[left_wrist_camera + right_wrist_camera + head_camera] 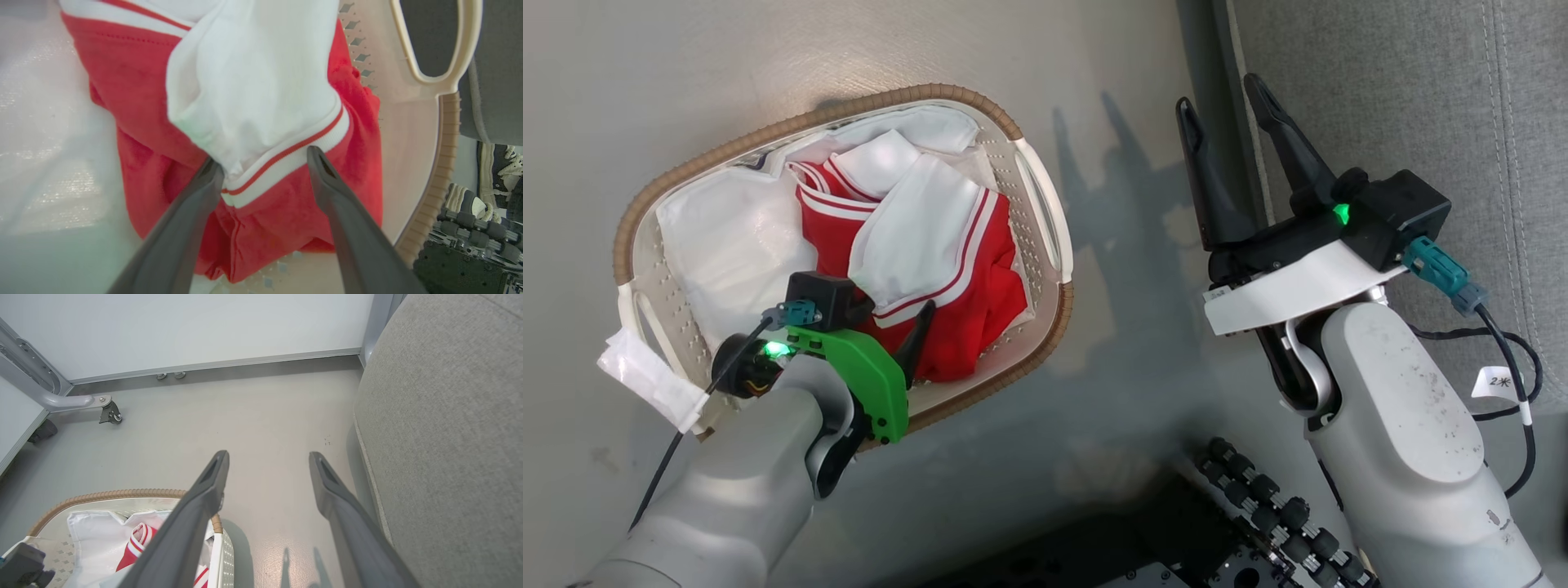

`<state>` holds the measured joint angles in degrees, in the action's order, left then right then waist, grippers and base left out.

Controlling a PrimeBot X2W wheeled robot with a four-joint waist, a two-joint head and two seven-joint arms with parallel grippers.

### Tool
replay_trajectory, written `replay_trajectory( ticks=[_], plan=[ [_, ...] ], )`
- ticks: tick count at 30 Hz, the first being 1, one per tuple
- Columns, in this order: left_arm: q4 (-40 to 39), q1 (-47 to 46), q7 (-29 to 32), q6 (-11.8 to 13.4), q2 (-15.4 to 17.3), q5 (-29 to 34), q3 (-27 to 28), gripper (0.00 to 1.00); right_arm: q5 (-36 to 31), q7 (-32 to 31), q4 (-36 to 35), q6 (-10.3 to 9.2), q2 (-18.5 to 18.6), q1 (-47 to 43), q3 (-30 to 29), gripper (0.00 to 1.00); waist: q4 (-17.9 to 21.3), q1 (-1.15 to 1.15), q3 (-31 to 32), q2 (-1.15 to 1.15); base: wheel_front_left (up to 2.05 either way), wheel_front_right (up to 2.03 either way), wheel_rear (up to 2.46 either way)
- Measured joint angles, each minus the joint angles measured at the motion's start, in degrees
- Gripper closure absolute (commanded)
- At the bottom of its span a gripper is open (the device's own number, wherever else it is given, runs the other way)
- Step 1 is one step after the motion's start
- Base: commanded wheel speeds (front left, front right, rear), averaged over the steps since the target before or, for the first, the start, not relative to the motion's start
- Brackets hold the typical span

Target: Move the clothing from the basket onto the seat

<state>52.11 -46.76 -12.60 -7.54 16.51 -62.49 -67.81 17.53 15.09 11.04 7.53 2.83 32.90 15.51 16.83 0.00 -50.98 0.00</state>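
Clothing (968, 286), red with white striped trim, lies bunched in the basket (805, 122), toward its four o'clock side in the head view, on a white liner (727, 237). The left gripper (264, 158) is down inside the basket, fingers spread wide either side of a white striped cuff, tips at the fabric, nothing clamped. The right gripper (1218, 94) hangs wide and empty above the floor (1119, 343), at two o'clock from the basket, by the edge of the seat (1421, 98).
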Motion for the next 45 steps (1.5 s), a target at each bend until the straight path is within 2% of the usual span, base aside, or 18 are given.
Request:
replay_trajectory(
  ticks=[6, 12, 17, 34, 35, 36, 37, 42, 45],
  plan=[
    [0.6, -1.9, -0.1, 0.0, 0.3, -1.0, -3.4, 0.0, 0.3, 0.0, -0.2, 0.0, 0.0, 0.0, 0.5, 0.0, 0.5, 0.0, -0.5, 0.0, 0.0, 0.0, 0.0],
    [4.7, -4.0, -0.9, 0.0, -0.4, 1.7, -4.7, 0.0, 0.9, 0.0, -0.6, 0.0, 0.0, 0.0, 0.9, 0.0, 1.0, 0.0, -1.4, 0.0, 0.0, 0.0, 0.0],
    [5.1, -4.5, -1.2, 0.0, -1.5, 2.8, -5.2, 0.0, 1.6, 0.0, -0.7, 0.0, 0.0, 0.0, 1.3, 0.0, 1.2, 0.0, -2.1, 0.0, 0.0, 0.0, 0.0],
    [9.2, -7.2, -1.1, 0.0, -3.1, 17.1, -5.6, 0.0, 2.6, 0.0, -1.1, 0.0, 0.0, 0.5, 2.1, 0.0, 2.0, 0.0, -4.3, 0.0, 0.0, 0.0, 0.0],
    [9.3, -7.2, -1.1, 0.0, -3.1, 17.4, -5.6, 0.47, 2.6, 0.0, -1.1, 0.0, 0.0, 0.5, 2.1, 0.0, 2.0, 0.0, -4.3, 0.0, 0.0, 0.0, 0.0],
    [9.3, -7.2, -1.0, 0.0, -3.2, 17.4, -5.6, 0.68, 2.7, 0.0, -1.1, 0.0, 0.0, 0.5, 2.1, 0.0, 2.0, 0.0, -4.3, 0.0, 0.0, 0.0, 0.0],
    [9.3, -7.2, -0.9, 0.0, -3.2, 18.0, -5.6, 1.0, 2.7, 0.0, -1.0, 0.0, 0.0, 0.5, 2.1, 0.0, 2.1, 0.0, -4.3, 0.0, 0.0, 0.0, 0.0],
    [8.8, -7.2, -1.3, 0.0, -3.0, 18.4, -5.6, 1.0, 3.1, 0.0, -0.5, 0.0, 0.0, 0.5, 1.8, 0.0, 1.9, 0.0, -3.8, 0.0, 0.0, 0.0, 0.0],
    [7.7, -7.1, -1.7, 0.0, -3.0, 16.6, -5.6, 1.0, 3.1, 0.0, 0.3, 0.0, 0.0, 0.5, 1.3, 0.0, 1.7, 0.0, -3.1, 0.0, 0.0, 0.0, 0.0]
  ],
)
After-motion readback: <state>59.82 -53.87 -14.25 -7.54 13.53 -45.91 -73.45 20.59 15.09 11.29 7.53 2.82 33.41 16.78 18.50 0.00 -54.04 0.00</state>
